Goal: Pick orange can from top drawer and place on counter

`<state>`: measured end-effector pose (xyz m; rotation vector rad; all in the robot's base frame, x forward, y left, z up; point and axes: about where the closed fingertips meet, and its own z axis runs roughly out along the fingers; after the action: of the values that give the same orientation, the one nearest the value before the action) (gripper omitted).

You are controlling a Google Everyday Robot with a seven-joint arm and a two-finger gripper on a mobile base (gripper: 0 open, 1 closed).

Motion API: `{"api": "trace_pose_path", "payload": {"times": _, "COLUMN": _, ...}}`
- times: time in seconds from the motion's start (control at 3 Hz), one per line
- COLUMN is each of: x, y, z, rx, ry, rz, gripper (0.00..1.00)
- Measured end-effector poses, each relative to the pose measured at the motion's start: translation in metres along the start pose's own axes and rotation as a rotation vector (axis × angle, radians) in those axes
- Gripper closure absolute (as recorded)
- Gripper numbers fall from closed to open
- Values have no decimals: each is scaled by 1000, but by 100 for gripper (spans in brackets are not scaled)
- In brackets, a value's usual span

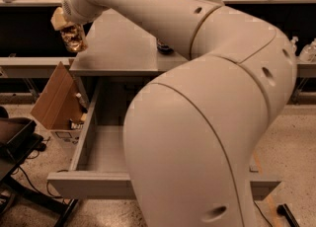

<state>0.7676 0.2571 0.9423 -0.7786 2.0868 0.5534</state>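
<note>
Orange can: small, orange-brown and metallic, with glints on its crinkled-looking side; it sits tilted, upper end towards the claw.
Claw: at the upper left of the view, on the end of the pale arm that sweeps in from the right; its tan fingers are clamped on the orange can.
Can against claw: the can hangs just below and to the right of the fingers, its upper part inside their grip and its lower part sticking out free.
Where the can is: held up in the air at the left edge of the tabletop, outside the top drawer; whether it touches the grey surface cannot be told.
Top drawer: pulled out wide below the tabletop, with much of its floor hidden by the arm's big joint.
Cardboard box: on the floor left of the drawer, leaning open.
</note>
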Motion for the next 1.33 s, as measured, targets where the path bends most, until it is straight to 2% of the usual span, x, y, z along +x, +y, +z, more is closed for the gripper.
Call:
{"api": "trace_pose_path", "payload": {"times": 0.33, "x": 9, "y": -22, "z": 11, "rx": -3, "ry": -47, "rz": 108, "gripper": 100}}
{"api": "trace_pose_path", "payload": {"times": 0.67, "x": 16, "y": -58, "z": -9, "rx": 6, "ry": -128, "rz": 122, "gripper": 100}}
{"api": "trace_pose_path", "payload": {"times": 1.0, "x": 32, "y": -93, "z": -35, "rx": 39, "ry": -190, "rz": 56, "gripper": 100}}
{"api": "trace_pose_path", "payload": {"times": 1.33, "x": 36, "y": -106, "z": -45, "rx": 56, "ry": -204, "rz": 30, "gripper": 100}}
